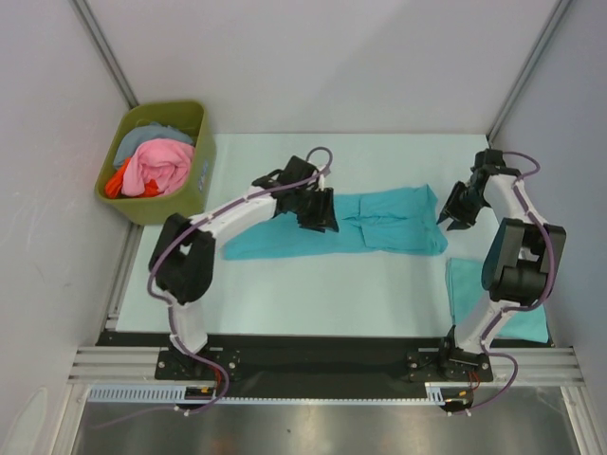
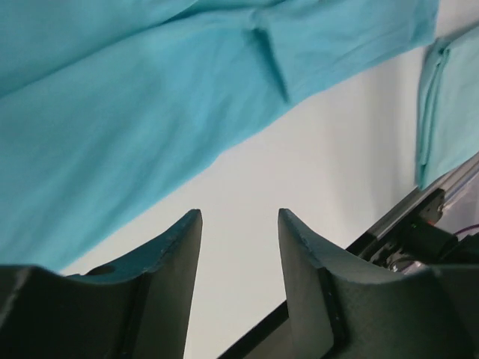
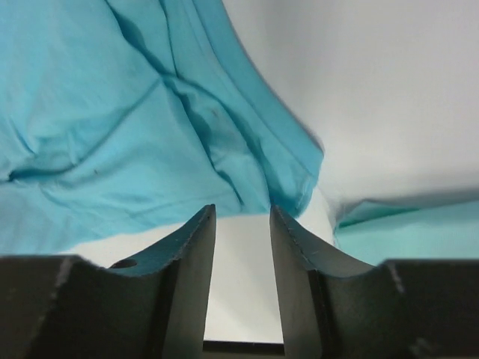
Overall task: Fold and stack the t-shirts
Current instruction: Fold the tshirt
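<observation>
A turquoise t-shirt (image 1: 379,223) lies folded into a long band across the middle of the table, its left end tapering at the front. My left gripper (image 1: 318,210) hovers over the band's left part, open, with only bare table between its fingers; the same t-shirt (image 2: 135,112) fills the upper left of the left wrist view. My right gripper (image 1: 453,210) stands open just off the band's right end, nothing in it, and the t-shirt (image 3: 135,120) edge lies just past its fingertips. A second folded t-shirt (image 1: 465,284) lies at the front right, partly behind the right arm.
An olive-green bin (image 1: 156,161) with pink, orange and grey clothes stands at the back left. Grey walls close in both sides and the back. A black rail (image 1: 322,351) runs along the near edge.
</observation>
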`<act>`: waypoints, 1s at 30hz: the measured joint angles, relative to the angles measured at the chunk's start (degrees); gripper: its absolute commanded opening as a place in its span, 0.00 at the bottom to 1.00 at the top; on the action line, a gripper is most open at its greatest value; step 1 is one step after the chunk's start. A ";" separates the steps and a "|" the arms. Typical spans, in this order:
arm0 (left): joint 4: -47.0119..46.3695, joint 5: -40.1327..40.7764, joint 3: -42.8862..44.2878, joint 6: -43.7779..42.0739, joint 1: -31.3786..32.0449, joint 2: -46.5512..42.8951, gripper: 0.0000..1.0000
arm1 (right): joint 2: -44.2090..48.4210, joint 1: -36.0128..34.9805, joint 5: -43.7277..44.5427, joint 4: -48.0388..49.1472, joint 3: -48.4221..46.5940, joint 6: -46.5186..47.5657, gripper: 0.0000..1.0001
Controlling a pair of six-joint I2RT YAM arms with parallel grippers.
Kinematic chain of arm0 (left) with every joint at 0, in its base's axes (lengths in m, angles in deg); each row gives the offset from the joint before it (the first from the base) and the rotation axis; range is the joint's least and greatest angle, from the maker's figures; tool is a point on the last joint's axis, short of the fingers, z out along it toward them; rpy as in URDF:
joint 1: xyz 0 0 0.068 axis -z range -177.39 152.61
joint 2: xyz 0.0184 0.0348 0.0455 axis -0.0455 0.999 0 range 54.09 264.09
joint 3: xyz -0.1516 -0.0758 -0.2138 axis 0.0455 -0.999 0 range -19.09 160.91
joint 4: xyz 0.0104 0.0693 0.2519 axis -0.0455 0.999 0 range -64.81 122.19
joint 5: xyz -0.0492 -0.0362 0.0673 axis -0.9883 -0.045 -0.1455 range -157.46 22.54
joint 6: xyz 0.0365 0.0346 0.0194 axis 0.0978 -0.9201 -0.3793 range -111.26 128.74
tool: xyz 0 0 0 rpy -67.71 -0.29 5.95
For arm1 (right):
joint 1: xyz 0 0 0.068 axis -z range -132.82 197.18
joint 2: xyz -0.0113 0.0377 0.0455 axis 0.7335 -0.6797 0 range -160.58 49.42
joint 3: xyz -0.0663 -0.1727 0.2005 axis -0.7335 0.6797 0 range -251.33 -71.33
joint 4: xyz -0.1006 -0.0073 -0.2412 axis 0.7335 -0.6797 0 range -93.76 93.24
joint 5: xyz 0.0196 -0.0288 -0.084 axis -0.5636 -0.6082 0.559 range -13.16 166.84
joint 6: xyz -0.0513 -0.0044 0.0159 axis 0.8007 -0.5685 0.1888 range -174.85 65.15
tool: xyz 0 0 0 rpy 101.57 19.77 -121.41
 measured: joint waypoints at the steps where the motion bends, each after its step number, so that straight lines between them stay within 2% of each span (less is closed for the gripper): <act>1: 0.46 0.11 -2.21 -1.03 -0.87 -2.51 0.46 | 1.16 0.07 -0.22 -0.11 1.46 0.15 0.38; 6: 1.55 0.72 -13.40 -3.06 -9.22 -11.96 0.42 | -0.39 0.15 -3.10 0.92 3.74 0.96 0.38; 12: 2.71 1.40 -20.46 -5.03 -21.11 -13.31 0.40 | -7.54 0.15 -6.47 2.95 2.60 2.47 0.41; 20: 3.32 2.49 -20.65 -7.21 -23.87 -11.23 0.39 | -10.49 0.15 -7.72 3.48 0.98 3.15 0.39; 21: 3.21 2.49 -20.65 -7.39 -23.89 -10.88 0.39 | -10.56 0.15 -7.72 3.72 0.81 3.15 0.37; 24: 2.89 2.54 -20.96 -7.43 -24.00 -9.51 0.38 | -11.13 0.15 -7.69 4.13 0.04 3.13 0.14; 30: 2.75 3.82 -21.62 -7.41 -24.44 -7.15 0.38 | -11.23 -0.52 -7.19 4.70 -0.46 2.75 0.00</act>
